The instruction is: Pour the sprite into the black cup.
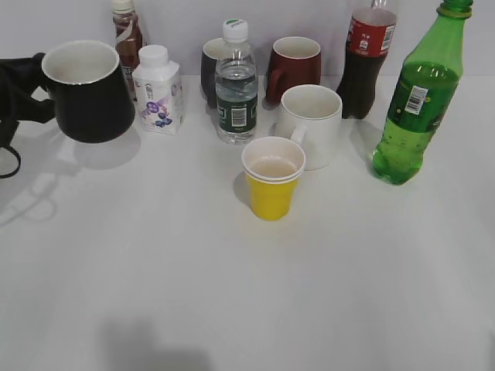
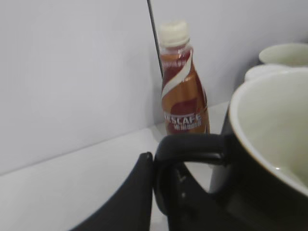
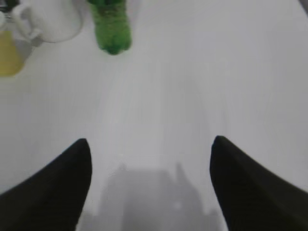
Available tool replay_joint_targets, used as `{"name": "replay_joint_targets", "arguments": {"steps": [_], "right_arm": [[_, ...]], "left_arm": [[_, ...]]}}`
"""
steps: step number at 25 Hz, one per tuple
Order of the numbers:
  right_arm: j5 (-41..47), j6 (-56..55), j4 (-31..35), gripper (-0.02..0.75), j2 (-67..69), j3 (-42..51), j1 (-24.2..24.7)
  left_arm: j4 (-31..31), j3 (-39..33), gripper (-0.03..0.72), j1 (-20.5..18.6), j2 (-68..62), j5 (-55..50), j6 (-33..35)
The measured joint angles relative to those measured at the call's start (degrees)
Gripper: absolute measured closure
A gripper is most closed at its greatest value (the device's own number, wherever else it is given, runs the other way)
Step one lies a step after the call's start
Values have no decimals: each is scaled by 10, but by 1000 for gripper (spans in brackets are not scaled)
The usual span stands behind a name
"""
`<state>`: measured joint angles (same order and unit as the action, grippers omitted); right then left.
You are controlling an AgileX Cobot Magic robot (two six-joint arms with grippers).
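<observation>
Two grippers are at work here. The left gripper [image 2: 153, 192] is clamped on the loop handle of the black cup [image 1: 87, 91], holding it lifted clear of the table [image 1: 232, 294], mouth up and tipped slightly; a brown coffee bottle [image 2: 182, 86] stands just beyond its fingers against the back wall. The right gripper [image 3: 150, 185] hangs high over bare tabletop with its jaws spread wide apart and nothing between them. Ahead of it and a little to its left stands the sprite [image 3: 111, 26], upright and well apart from the fingers; farther left sit a white mug [image 3: 48, 19] and a yellow cup [image 3: 8, 50].
</observation>
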<state>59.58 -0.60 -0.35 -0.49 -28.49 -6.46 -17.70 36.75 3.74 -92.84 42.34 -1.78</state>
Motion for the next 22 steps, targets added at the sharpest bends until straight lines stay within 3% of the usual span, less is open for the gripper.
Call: {"name": "replay_joint_targets", "arguments": {"steps": [5,9,16,22], "right_arm": [[-62,25,34,164,15,-12,0],[-260,72,46,164,79,-12,0],[-653,85,52,169,305,2,0],[-770,66,47,228,536,39,0]], "left_arm": [[-19,-20,643,1,45,-6,1],[-24,-20,643,2,49,-4,-3],[-25,-21,643,2,50,-3,-7],[-25,-21,643,2,65,-5,-8]]}}
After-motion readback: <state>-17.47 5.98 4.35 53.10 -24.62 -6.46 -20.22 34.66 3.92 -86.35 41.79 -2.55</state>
